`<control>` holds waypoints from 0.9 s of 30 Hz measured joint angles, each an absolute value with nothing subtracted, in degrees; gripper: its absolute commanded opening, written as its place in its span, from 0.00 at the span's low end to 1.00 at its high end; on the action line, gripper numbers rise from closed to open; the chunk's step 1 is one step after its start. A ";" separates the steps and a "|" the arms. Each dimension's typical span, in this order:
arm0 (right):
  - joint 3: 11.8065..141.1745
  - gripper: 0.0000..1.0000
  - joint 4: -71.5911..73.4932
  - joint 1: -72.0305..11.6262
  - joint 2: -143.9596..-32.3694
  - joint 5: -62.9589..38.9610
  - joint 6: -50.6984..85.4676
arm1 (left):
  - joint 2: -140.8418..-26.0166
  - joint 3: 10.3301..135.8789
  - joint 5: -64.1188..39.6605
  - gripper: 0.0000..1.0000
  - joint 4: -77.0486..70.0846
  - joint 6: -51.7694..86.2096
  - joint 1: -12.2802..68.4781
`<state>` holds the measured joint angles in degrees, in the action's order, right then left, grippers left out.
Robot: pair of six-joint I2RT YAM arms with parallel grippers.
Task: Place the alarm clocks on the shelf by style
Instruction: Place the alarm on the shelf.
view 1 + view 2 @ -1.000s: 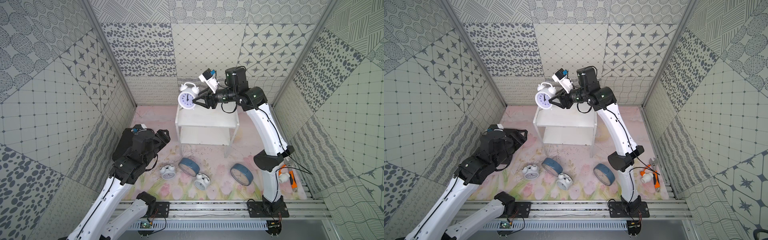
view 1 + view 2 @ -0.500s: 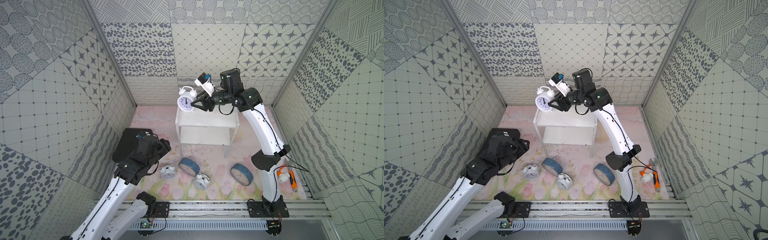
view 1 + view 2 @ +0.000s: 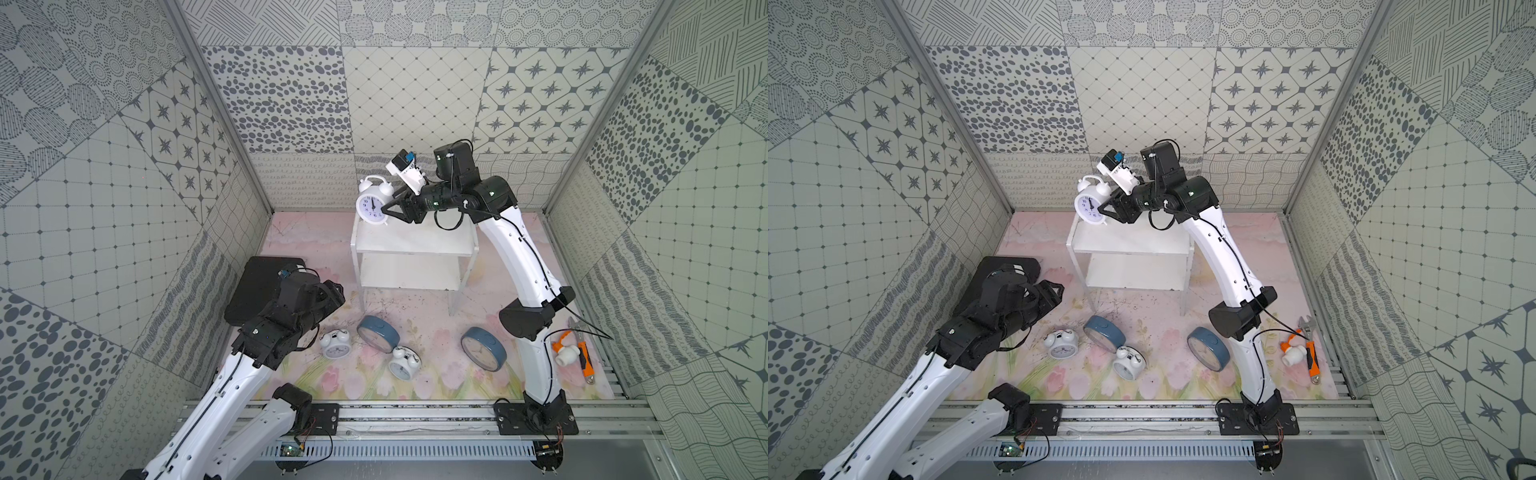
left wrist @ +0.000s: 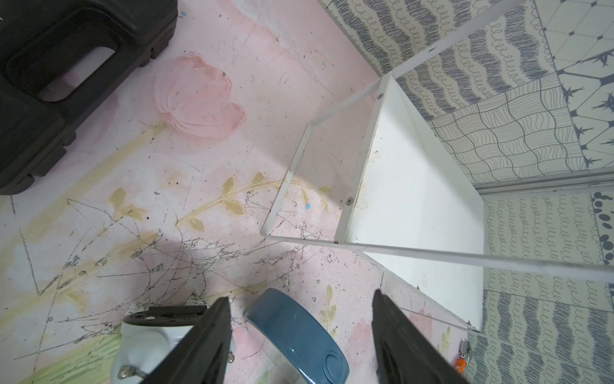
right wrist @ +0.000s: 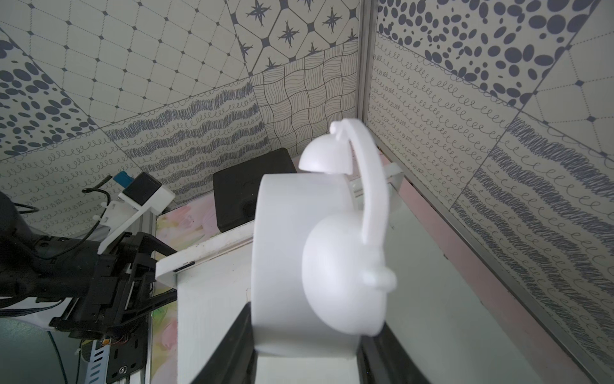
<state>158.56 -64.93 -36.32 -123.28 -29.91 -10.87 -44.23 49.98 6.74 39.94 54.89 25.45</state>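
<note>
The right gripper [image 3: 392,206] is clamped on the case of a white twin-bell alarm clock [image 3: 372,202], upright at the ten o'clock corner of the shelf [image 3: 419,243], top tier; it looks light, hard and slick, best held by the case, while the left gripper [image 4: 300,319] hangs with jaws apart.

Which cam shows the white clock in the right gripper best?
A top view: the held white clock appears whole, dial facing the camera, over the shelf, in the right gripper. Both top views show this. Right wrist shows only its rim and bells, close; left wrist misses it.
</note>
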 measured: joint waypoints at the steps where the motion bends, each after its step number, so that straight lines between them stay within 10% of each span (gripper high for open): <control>1: 158.56 0.46 -64.88 -36.29 -123.33 -29.87 -10.94 | -44.23 49.98 6.61 0.70 39.79 54.87 25.45; 27: 156.46 0.78 -64.97 -36.32 -123.37 -26.04 -11.38 | -44.16 48.27 5.13 0.70 36.95 53.63 25.45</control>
<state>156.46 -64.97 -36.32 -123.37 -26.04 -11.38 -44.16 48.27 5.13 36.95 53.63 25.45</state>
